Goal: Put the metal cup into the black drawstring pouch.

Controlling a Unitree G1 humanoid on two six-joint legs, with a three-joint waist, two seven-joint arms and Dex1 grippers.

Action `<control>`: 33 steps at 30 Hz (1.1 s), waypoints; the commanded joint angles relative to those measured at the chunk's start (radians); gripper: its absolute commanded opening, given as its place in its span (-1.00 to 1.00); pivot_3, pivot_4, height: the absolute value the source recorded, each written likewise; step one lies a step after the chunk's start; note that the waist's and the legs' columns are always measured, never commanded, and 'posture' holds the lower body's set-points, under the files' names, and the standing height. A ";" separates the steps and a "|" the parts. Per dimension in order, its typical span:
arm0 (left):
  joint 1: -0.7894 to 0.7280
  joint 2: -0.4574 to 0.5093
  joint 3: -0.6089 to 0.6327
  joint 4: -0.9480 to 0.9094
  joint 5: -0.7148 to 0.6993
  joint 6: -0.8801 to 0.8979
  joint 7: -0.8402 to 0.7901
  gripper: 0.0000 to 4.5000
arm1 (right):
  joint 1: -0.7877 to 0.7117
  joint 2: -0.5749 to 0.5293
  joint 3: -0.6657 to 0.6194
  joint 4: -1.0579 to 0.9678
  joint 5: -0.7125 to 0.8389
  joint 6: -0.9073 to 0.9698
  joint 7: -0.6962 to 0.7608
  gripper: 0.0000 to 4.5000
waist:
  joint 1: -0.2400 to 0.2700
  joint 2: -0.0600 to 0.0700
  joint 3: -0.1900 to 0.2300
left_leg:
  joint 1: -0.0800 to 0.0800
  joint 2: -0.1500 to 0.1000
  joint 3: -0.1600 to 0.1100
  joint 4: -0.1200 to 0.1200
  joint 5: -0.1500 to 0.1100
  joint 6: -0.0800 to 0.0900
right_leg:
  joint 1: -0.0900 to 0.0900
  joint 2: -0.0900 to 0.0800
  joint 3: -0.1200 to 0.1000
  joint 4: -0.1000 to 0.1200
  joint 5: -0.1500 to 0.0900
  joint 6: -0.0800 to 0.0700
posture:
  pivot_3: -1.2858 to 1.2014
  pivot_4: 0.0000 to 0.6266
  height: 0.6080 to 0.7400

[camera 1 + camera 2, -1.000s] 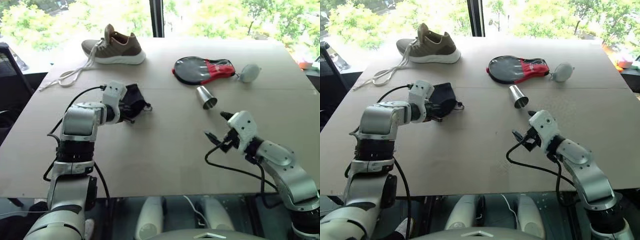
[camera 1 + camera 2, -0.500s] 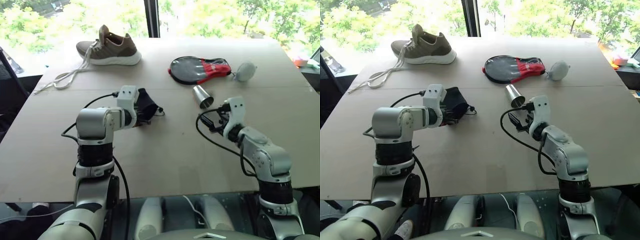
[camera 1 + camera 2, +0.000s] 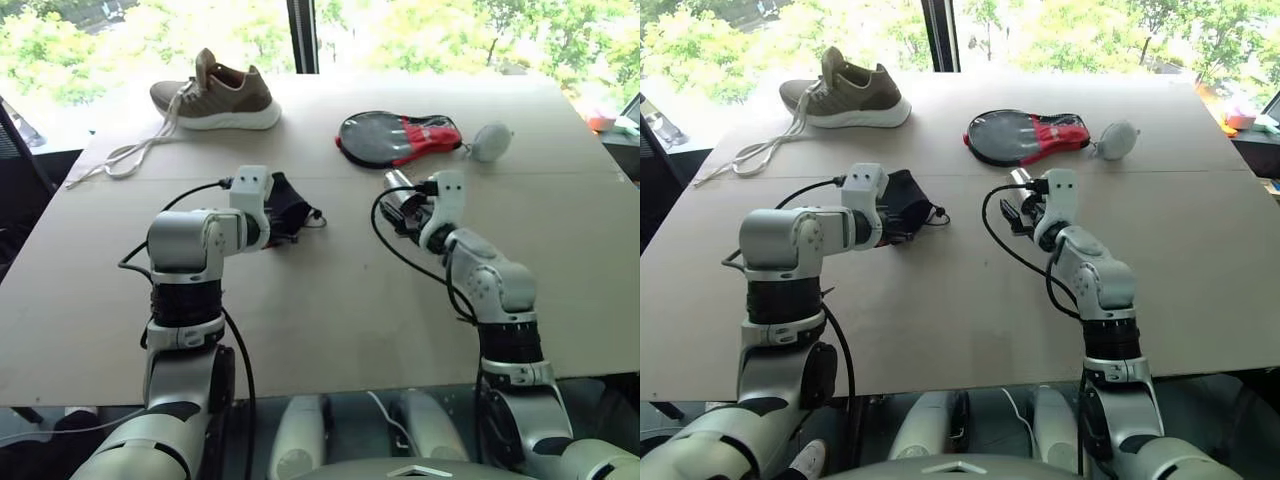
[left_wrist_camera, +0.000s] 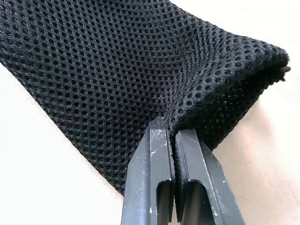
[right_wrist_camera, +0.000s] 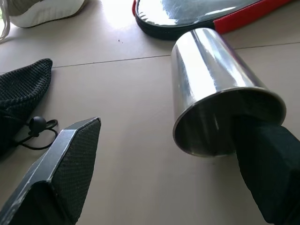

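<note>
Advanced toward the table's far edge, right gripper (image 5: 178, 173), jaws spread, straddles the rim of the metal cup (image 5: 213, 84), lying on its side, open mouth facing it, while left gripper (image 4: 174, 140) pinches the black drawstring pouch (image 4: 117, 70).

I see a wide tan tabletop (image 3: 330, 320) with a seam line running across it. Beyond its far edge, large windows (image 3: 130, 30) split by a dark vertical frame (image 3: 303, 35) show sunlit green trees. Daylight falls evenly on the surface.

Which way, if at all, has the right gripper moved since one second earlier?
Yes. The right gripper has gone forward and left to the metal cup, toward the black-and-red case; its jaws stand open.
</note>
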 commanded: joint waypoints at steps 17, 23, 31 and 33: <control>-0.085 -0.076 0.184 0.018 -0.093 0.060 0.026 -1.00 | 0.044 -0.071 0.098 -0.086 0.051 -0.182 0.274 -0.98 | 0.005 0.000 0.001 | -0.001 0.000 0.000 -0.001 0.000 0.000 | -0.001 0.000 0.000 0.000 0.000 0.000 | 0.03 -0.52 1.00; -0.154 -0.130 0.227 0.103 -0.146 0.115 0.001 -1.00 | 0.180 -0.139 0.141 -0.357 0.173 -0.066 0.358 -0.98 | -0.003 0.000 0.001 | -0.003 -0.001 -0.001 -0.001 0.000 0.000 | -0.001 -0.001 -0.001 -0.002 0.000 0.000 | 0.03 -0.52 1.00; -0.161 -0.100 0.173 0.148 -0.205 0.098 -0.035 -1.00 | 0.177 -0.075 0.220 -0.358 0.172 -0.068 0.337 -0.98 | -0.014 0.000 0.001 | -0.001 0.000 0.000 -0.002 0.000 0.000 | -0.001 0.001 0.000 0.000 0.000 0.000 | 0.03 -0.52 1.00; -0.164 -0.098 0.170 0.142 -0.221 0.099 -0.042 -1.00 | 0.169 -0.063 0.239 -0.325 0.154 -0.082 0.339 -0.98 | -0.014 0.000 0.001 | -0.001 0.000 0.000 -0.001 0.000 0.000 | -0.001 0.000 0.000 -0.001 0.000 0.000 | 0.03 -0.52 1.00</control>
